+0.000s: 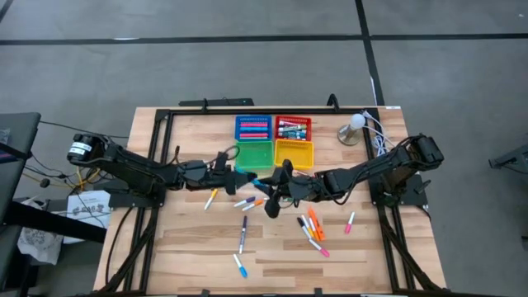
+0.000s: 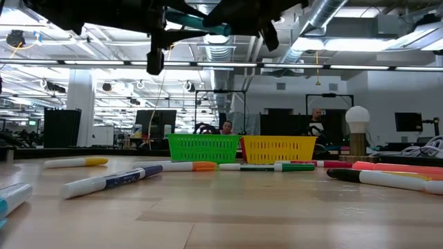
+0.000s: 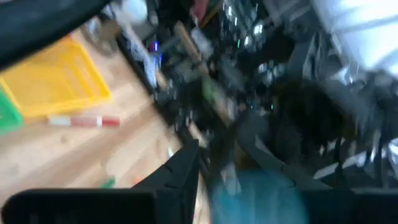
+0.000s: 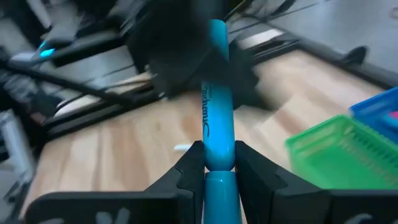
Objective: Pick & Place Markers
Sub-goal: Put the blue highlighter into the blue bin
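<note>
1. My right gripper (image 4: 213, 163) hung above the middle of the counter (image 1: 190, 247), its fingers (image 4: 189, 168) clamped on a teal marker (image 4: 217, 99).
2. My left gripper (image 1: 235, 170) met that marker's far end just in front of the green tray (image 1: 255, 153); its fingers were slightly open.
3. Loose markers (image 1: 242, 233) lay scattered on the counter below.
4. Beyond stood the yellow tray (image 1: 294, 153), the blue tray (image 1: 252, 127) and the red tray (image 1: 293, 128).
</note>
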